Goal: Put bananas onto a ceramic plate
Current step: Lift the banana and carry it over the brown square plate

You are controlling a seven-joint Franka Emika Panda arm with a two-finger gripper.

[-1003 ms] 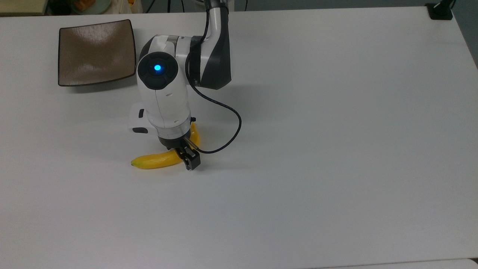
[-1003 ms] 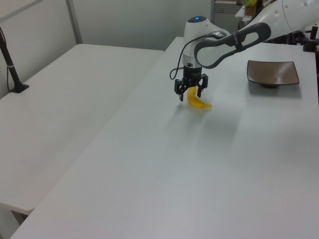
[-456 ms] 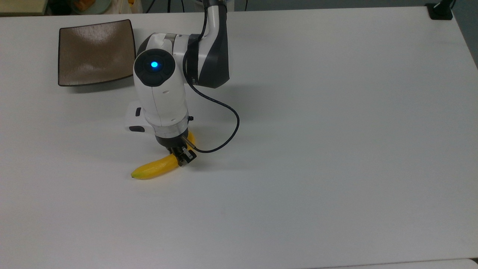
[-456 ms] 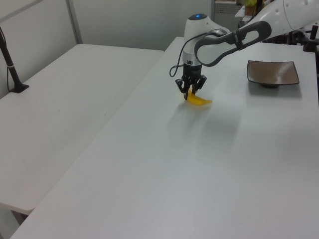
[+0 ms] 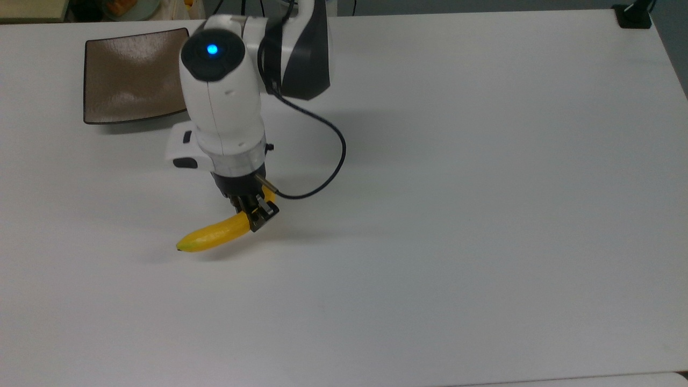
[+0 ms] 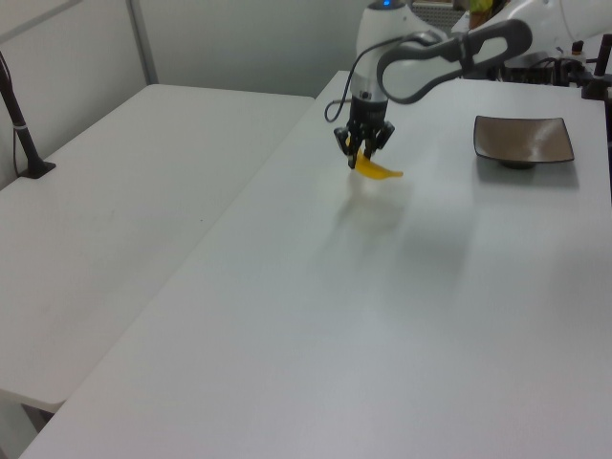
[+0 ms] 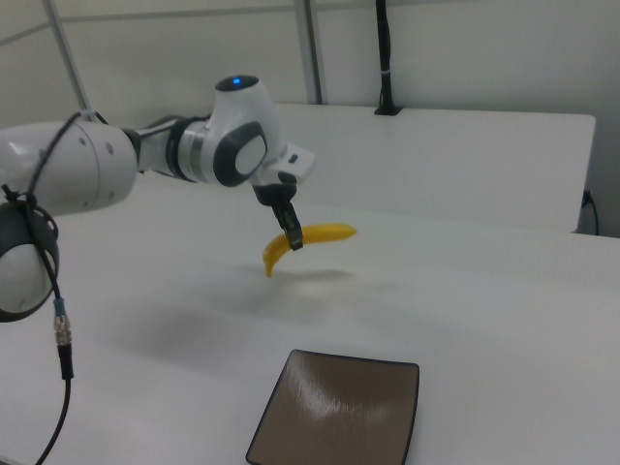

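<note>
above the table (image 5: 484, 215), gripper (image 5: 257, 210) clamped on banana (image 5: 212, 236) — tip toward the top view's lower left, plate (image 5: 134, 75) apart

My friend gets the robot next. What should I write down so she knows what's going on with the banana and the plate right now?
Gripper: shut on the banana, gripping it near the middle of its curve.
Banana: held in the air above the white table; the right view shows its shadow on the table beneath it.
Ceramic plate: empty, in the corner of the table at the top view's upper left, apart from the banana.
Done: banana grasped and lifted.
Left: carry it over to the plate, lower it onto the plate, open the gripper and back away.
</note>
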